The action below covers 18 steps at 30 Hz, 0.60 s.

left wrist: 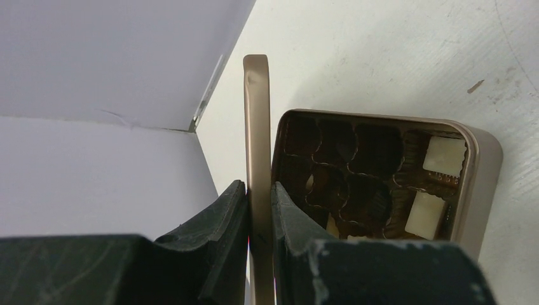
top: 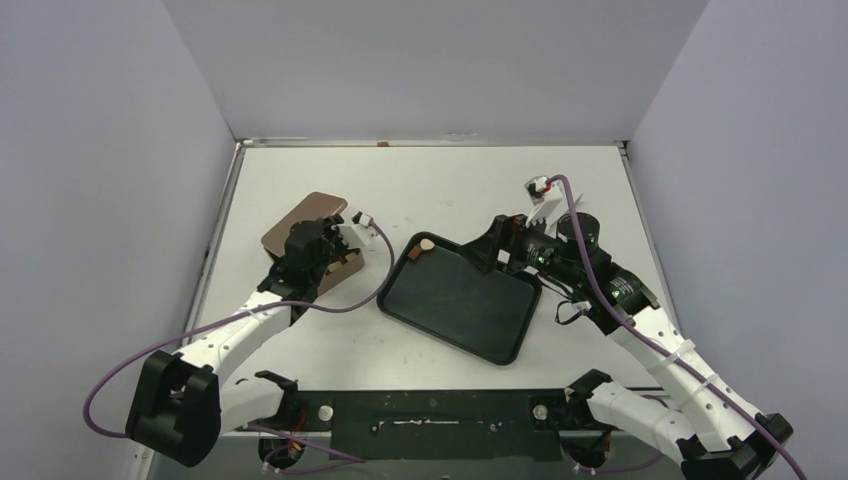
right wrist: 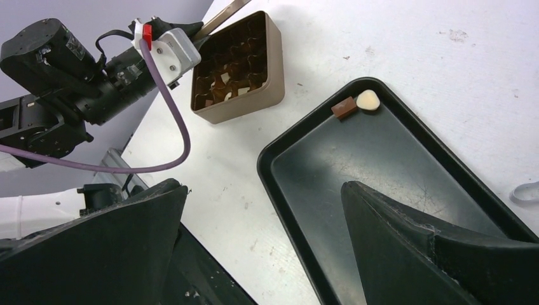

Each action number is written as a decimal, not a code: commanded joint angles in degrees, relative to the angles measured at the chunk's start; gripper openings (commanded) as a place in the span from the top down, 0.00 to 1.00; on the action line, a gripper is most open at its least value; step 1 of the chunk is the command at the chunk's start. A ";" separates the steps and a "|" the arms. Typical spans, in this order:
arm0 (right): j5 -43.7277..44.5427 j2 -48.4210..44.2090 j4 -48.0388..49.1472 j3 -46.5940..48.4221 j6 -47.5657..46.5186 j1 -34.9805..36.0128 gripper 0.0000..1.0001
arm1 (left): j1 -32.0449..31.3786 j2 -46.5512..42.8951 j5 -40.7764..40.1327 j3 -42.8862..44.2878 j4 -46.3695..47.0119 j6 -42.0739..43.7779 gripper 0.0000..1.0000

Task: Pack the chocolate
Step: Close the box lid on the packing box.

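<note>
The square gold-brown tin (left wrist: 480, 165) holds a dark brown insert with mostly empty hollows and a few cream-white chocolates. My left gripper (left wrist: 259, 194) is shut on the edge of the flat brown lid (left wrist: 257, 114) and holds it upright beside the tin. From above, the lid (top: 303, 218) stands tilted behind the left gripper (top: 322, 250). Two loose chocolates, one brown (right wrist: 344, 108) and one cream (right wrist: 367, 100), lie in the far corner of the black tray (right wrist: 279, 184). My right gripper (right wrist: 264, 185) is open and empty above the tray's far edge.
The black tray (top: 520, 335) lies mid-table, turned at an angle, with the two chocolates (top: 421, 248) at its left corner. The tin (right wrist: 254, 101) sits to the tray's left, by the left wall. The left arm's purple cable (right wrist: 181, 121) loops near the tin.
</note>
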 commanded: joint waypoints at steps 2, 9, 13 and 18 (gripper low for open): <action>0.65 -0.39 1.37 1.24 -1.32 -0.30 0.01 | -0.12 -1.98 2.17 0.60 0.20 1.80 1.00; 0.32 -0.32 0.96 1.00 -1.45 -0.30 0.01 | -1.25 -3.01 1.65 -1.45 -0.48 2.77 1.00; 0.16 -0.72 0.94 1.09 -1.31 -0.30 0.01 | -1.33 -2.58 1.34 -2.76 1.53 4.75 1.00; 0.45 -1.23 0.27 1.37 -1.63 -0.31 0.01 | -1.42 -2.76 2.09 -2.26 -0.01 3.84 1.00</action>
